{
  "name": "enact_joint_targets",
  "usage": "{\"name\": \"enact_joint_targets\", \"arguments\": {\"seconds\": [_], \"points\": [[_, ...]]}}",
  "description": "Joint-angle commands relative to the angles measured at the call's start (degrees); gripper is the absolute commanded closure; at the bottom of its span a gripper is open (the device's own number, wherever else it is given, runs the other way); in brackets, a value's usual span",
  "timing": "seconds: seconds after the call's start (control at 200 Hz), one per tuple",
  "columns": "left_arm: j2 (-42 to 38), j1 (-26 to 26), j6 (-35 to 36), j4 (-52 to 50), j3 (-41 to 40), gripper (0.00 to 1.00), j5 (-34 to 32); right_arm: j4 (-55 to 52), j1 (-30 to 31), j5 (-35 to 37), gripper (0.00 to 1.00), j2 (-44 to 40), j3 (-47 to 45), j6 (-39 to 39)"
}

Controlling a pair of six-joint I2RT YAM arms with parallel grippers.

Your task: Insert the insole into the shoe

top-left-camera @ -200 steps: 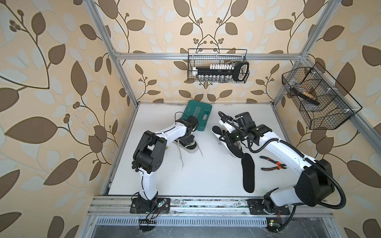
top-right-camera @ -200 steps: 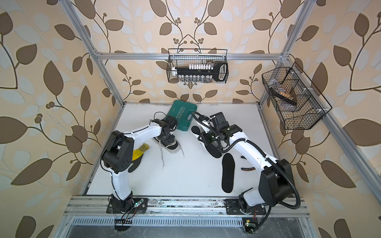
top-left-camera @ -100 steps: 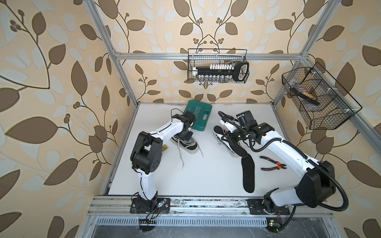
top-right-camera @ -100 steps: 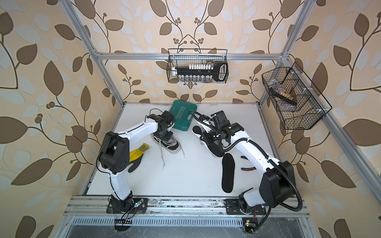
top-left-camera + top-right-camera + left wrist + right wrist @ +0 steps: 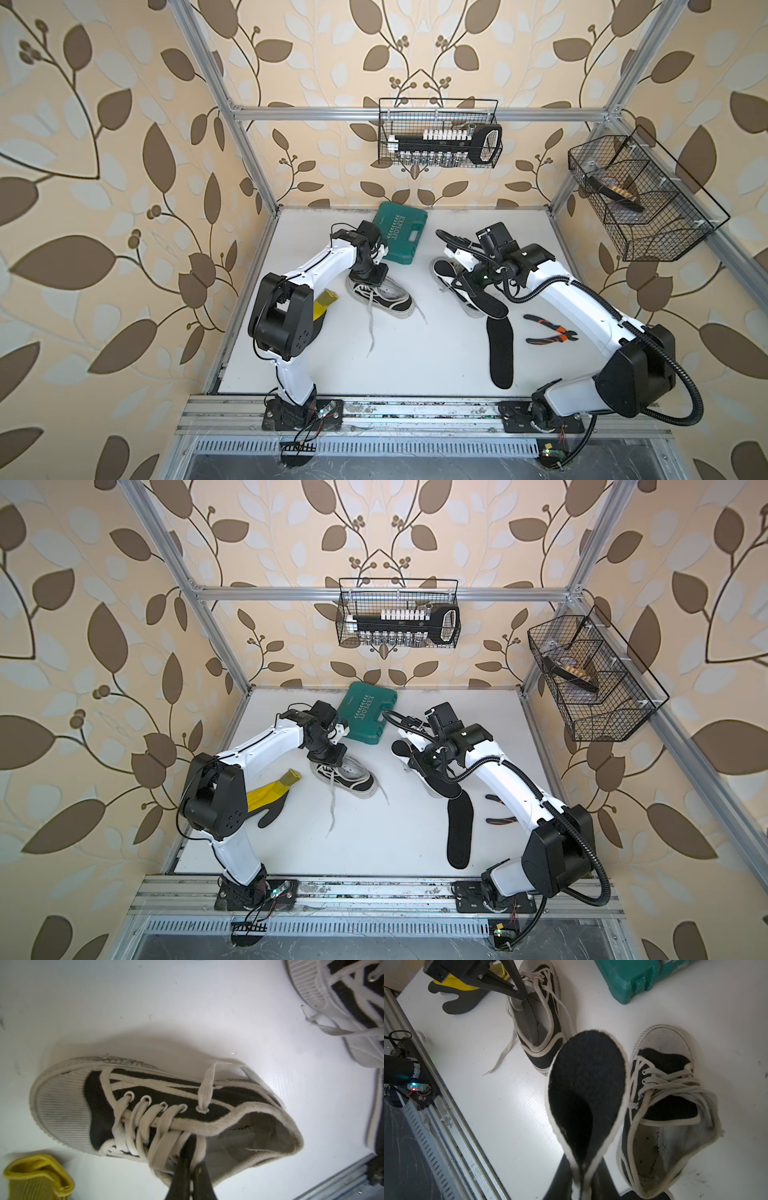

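Left gripper [image 5: 194, 1153] now tight on shoe [image 5: 145, 1095]

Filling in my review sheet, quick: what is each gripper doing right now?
Left gripper: closed, pinching the shoe at its opening.
Right gripper: closed, holding a black insole.

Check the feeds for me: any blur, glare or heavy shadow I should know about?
Both top views: sharp, evenly lit, no glare. Left wrist view: shoe fairly sharp with a soft shadow behind it, yellow glove cuff blurred. Right wrist view: held insole soft up close, glare patch on the table.
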Motion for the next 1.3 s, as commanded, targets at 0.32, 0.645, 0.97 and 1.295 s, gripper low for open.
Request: {"name": "enact_joint_targets", "arguments": {"seconds": [0.32, 0.645, 0.97, 1.295], "points": [[-5.8, 5.7, -10.5, 22.1, -14.0, 1.0, 29.9, -15.1, 3.3, 7.6, 0.85, 10.0, 12.8, -4.5], [-6.5, 6.5, -12.9, 28.2, -18.2, 1.0, 35.3, -19.9, 10.8, 6.4, 0.87, 21.5, 24.6, -7.8], [-6.0, 6.5, -14.9, 31.5, -20.9, 1.0, 38.2, -19.7, 13.2, 4.0, 0.89, 27.6, 27.8, -12.9], [-6.0, 6.5, -15.4, 33.1, -21.6, 1.0, 39.3, -20.2, 13.6, 2.4, 0.9, 31.9, 30.5, -12.3]]}}
